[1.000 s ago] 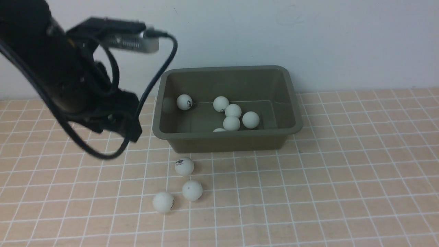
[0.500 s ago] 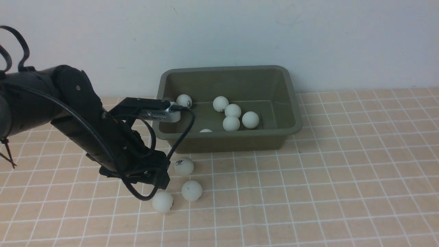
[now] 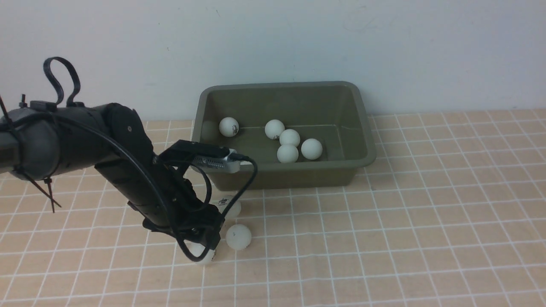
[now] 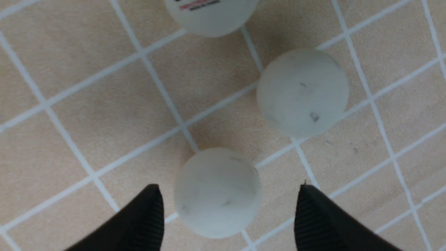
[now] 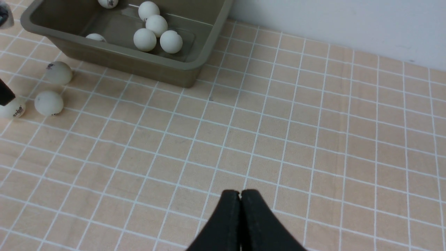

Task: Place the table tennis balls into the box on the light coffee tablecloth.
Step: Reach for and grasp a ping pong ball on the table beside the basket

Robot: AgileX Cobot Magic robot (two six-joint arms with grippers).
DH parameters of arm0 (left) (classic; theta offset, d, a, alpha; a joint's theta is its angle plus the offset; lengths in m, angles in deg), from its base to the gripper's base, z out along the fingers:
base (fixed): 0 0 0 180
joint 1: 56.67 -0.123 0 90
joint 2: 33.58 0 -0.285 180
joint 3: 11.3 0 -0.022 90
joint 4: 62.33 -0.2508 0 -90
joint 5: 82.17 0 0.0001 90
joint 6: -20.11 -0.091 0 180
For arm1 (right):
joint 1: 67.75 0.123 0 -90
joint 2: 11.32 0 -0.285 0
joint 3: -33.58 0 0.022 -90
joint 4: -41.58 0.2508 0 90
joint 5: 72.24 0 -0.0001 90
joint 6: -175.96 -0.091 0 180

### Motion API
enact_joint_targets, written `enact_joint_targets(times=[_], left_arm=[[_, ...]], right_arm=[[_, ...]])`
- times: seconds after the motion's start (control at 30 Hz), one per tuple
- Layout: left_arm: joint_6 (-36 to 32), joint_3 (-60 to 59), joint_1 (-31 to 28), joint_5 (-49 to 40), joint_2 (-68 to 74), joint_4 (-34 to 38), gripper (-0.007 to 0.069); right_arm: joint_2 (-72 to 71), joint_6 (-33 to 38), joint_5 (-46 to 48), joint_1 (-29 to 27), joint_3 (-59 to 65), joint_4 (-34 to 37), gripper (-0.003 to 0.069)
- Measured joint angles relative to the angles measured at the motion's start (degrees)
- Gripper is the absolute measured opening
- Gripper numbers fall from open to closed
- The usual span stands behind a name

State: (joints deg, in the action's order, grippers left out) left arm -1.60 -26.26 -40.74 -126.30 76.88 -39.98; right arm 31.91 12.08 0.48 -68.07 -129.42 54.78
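The left gripper (image 4: 228, 190), black with ribbed fingers (image 4: 146, 216), hangs low over the peach-beige tablecloth gridded with thin white lines (image 3: 426, 213), just in front of the rectangular olive-green plastic box (image 3: 298, 177). Its fingers are spread wide and stand either side of one small matte white table tennis ball, the straddled ball (image 4: 217, 191), which rests on the cloth. Neither pad clamps it (one tip stands close to the ball, the other clearly apart).

Two more white balls lie on the cloth. The plain ball (image 3: 238, 236) is near the straddled one. The logo-printed ball (image 3: 230, 207) lies closer to the box and is partly hidden by the arm in the front view.

Inside the box, the front view shows a cluster of four balls (image 3: 289, 137) and a lone ball (image 3: 229, 126) toward the robot's left. The right wrist view adds a sixth ball (image 5: 95, 37) by the near wall.

The right gripper (image 5: 239, 195) has its fingers pressed together on nothing, over bare cloth well apart from the box. A pale wall (image 3: 384, 42) stands behind.
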Motion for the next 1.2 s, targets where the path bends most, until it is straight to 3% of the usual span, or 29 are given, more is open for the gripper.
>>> enact_joint_targets(times=[0.67,0.87,1.1,1.2], left_arm=[[1.64,0.00,1.36,1.27,3.74,-4.74,0.0413],[1.92,0.22,1.36,0.68,3.95,-4.79,0.0316],[2.17,11.20,1.36,-19.38,2.48,-9.80,0.0311],[2.81,18.05,1.36,-23.59,2.41,-11.41,0.0311]], right_arm=[[0.00,0.08,0.00,0.00,0.00,0.06,-0.0018],[0.00,0.08,0.00,0.00,0.00,0.06,-0.0018],[0.00,0.08,0.00,0.00,0.00,0.06,-0.0018],[0.00,0.08,0.04,0.00,0.00,0.06,-0.0018]])
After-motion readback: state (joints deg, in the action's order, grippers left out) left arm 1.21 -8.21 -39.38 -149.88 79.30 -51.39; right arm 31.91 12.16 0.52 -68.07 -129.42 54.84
